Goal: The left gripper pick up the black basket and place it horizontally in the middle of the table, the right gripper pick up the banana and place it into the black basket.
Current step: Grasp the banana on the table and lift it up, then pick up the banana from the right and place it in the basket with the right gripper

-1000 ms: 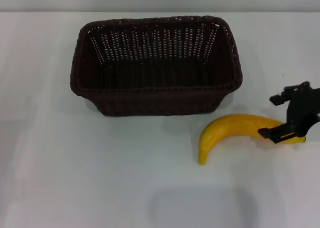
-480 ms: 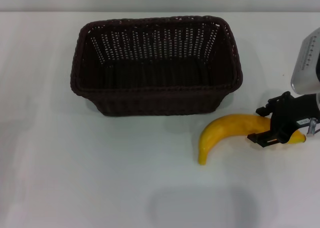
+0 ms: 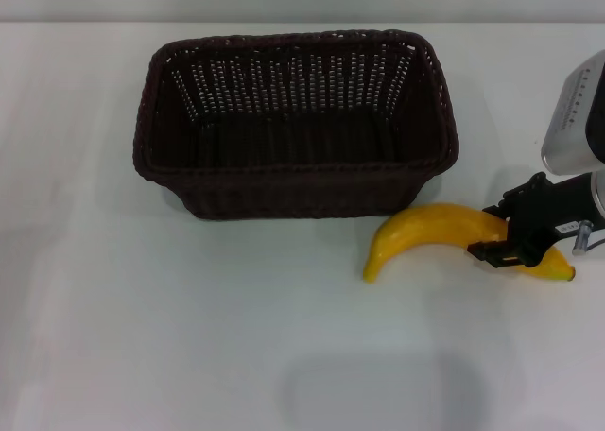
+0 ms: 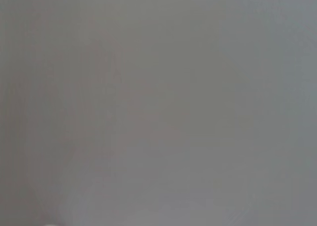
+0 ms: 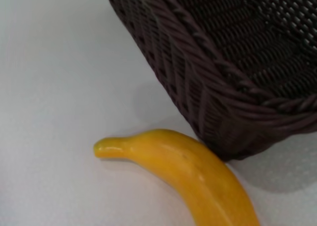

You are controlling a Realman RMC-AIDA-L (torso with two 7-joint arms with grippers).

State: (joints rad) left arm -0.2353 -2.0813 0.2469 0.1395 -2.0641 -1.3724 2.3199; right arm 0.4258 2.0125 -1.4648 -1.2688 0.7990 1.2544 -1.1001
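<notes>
The black basket point(image 3: 293, 181) stands lengthwise across the middle of the white table point(image 3: 142, 336), open side up and empty. The yellow banana point(image 3: 425, 234) lies just in front of the basket's right front corner. My right gripper point(image 3: 490, 232) comes in from the right edge, with its two black fingers closing across the banana's right part. The right wrist view shows the banana point(image 5: 193, 171) close beside the basket's woven corner point(image 5: 223, 72). My left gripper is out of view, and its wrist view shows only plain grey.
The silver wrist section point(image 3: 577, 119) of the right arm hangs over the table's right edge. White table surface stretches to the left of the basket and in front of it.
My right gripper has moved left along the banana and its fingers are closing on it. The banana's free end has swung left and towards the basket. The basket has not moved.
</notes>
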